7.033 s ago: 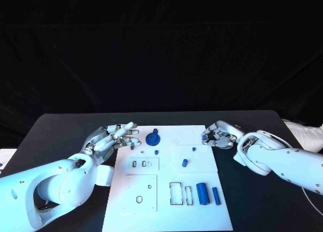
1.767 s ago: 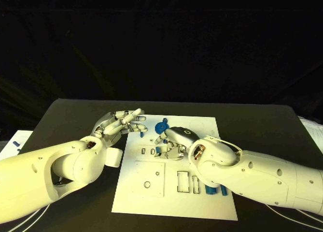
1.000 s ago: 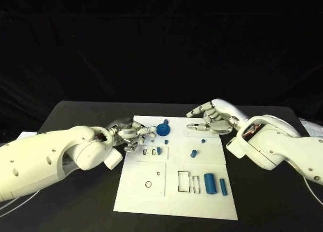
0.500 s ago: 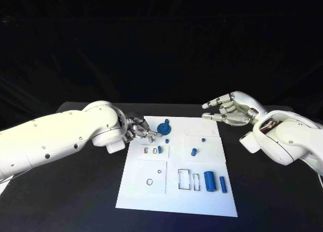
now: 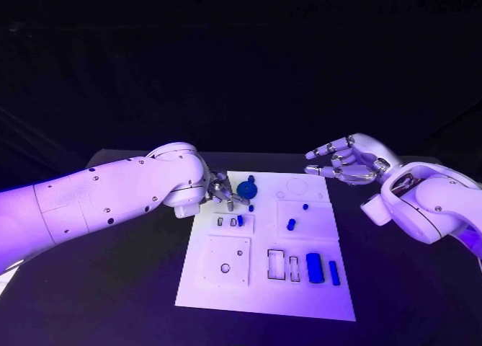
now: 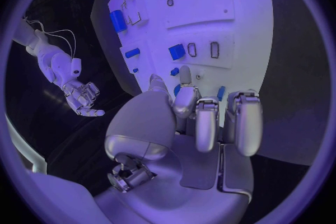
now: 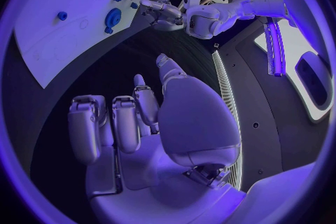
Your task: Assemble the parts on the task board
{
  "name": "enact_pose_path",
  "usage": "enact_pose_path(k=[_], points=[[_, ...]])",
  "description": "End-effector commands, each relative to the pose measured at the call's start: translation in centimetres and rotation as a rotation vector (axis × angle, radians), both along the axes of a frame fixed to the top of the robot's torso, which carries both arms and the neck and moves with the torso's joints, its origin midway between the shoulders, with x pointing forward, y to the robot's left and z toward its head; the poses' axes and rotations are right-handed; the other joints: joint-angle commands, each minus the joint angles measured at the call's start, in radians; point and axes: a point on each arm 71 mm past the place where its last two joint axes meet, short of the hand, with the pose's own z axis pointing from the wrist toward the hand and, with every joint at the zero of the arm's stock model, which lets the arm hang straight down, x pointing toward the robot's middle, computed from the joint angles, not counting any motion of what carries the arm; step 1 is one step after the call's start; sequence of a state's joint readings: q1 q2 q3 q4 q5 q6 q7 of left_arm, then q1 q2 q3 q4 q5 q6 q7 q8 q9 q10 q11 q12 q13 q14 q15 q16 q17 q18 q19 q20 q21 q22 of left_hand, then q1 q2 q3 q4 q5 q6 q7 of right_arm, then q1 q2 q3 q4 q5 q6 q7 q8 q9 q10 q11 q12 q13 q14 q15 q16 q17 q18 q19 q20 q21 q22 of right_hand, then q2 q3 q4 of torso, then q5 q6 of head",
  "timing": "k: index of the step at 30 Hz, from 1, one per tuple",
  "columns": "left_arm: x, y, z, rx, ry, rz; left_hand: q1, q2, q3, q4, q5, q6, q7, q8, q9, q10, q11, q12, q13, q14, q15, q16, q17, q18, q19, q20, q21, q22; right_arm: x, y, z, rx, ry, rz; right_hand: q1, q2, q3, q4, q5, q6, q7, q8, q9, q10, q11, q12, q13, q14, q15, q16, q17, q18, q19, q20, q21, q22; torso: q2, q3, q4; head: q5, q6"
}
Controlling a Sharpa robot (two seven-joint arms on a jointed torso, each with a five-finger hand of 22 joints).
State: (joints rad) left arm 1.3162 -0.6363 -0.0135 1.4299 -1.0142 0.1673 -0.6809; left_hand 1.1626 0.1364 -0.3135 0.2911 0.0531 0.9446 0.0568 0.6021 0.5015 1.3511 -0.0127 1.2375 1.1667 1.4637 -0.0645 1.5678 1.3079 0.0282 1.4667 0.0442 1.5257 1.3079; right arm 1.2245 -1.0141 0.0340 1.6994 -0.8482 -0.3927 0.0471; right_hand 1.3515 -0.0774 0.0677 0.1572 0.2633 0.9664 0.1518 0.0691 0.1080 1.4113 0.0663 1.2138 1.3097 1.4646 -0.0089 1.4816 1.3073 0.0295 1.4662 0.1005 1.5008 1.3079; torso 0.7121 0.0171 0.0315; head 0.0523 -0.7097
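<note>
White under the light, the board [image 5: 266, 288] lies lengthwise in the middle of the black table [image 5: 127, 288], its near end towards me. Near that end, right of two outlined slots, a blue cylinder [image 5: 315, 267] lies just beside a thinner blue bar [image 5: 334, 272]. Left of them sits a raised plate [image 5: 227, 261] with an oval hole. Farther up, a small blue piece [image 5: 240, 220] stands beside two empty slots, and a short blue peg [image 5: 290, 225] stands on the right half with a tiny stud [image 5: 305, 206] just beyond it. At the far end a round blue disc [image 5: 247, 189] sits left of centre. My left hand [image 5: 222, 194] hovers over the board's far left edge, just beside that disc; its fingers are curled in, but I cannot tell whether they pinch anything. My right hand [image 5: 348, 162] hovers off the board's far right corner, well apart from the parts, fingers loosely spread, holding nothing.
</note>
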Motion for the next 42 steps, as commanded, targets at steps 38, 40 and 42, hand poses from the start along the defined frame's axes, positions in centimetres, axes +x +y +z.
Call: enact_pose_path(k=[38,40,42], points=[[0.6,-2.0,-1.8,0.164,0.11,-0.059,0.019,0.02,0.006,-0.01,0.014,-0.025,-0.002,0.022,0.033,0.005,-0.001,0.009,0.006,0.107,-0.007,0.003,0.263,-0.011,0.063,-0.003,0.007,0.184,0.4,0.7,-0.3,-0.007,-0.006,0.011,0.008,0.011,-0.008,-0.006,0.02,0.012,-0.003,0.006,0.004,0.0,-0.005,0.004,0.039,0.071,-0.001,-0.005,0.109,0.005,-0.006,0.003,-0.005,0.128,0.001,-0.0011,0.0007,0.01,-0.02],[0.5,-2.0,-1.8,0.167,0.113,-0.062,0.02,0.02,0.006,-0.01,0.015,-0.025,-0.002,0.023,0.033,0.005,-0.001,0.009,0.007,0.107,-0.007,0.003,0.263,-0.011,0.064,-0.003,0.007,0.184,0.5,0.7,-0.3,-0.007,-0.005,0.011,0.008,0.011,-0.008,-0.006,0.02,0.012,-0.003,0.006,0.004,0.0,-0.005,0.004,0.039,0.071,-0.001,-0.005,0.109,0.005,-0.006,0.003,-0.005,0.128,0.001,-0.0014,0.0,0.011,-0.021],[0.5,-2.0,-1.8,0.168,0.115,-0.064,0.02,0.02,0.006,-0.01,0.015,-0.025,-0.002,0.023,0.033,0.005,-0.001,0.009,0.007,0.107,-0.007,0.003,0.263,-0.011,0.064,-0.003,0.007,0.184,0.5,0.7,-0.3,-0.008,-0.003,0.012,0.008,0.011,-0.008,-0.006,0.02,0.012,-0.003,0.006,0.004,0.0,-0.005,0.004,0.039,0.071,-0.001,-0.005,0.109,0.005,-0.006,0.003,-0.005,0.128,0.001,-0.0013,0.0002,0.011,-0.021]])
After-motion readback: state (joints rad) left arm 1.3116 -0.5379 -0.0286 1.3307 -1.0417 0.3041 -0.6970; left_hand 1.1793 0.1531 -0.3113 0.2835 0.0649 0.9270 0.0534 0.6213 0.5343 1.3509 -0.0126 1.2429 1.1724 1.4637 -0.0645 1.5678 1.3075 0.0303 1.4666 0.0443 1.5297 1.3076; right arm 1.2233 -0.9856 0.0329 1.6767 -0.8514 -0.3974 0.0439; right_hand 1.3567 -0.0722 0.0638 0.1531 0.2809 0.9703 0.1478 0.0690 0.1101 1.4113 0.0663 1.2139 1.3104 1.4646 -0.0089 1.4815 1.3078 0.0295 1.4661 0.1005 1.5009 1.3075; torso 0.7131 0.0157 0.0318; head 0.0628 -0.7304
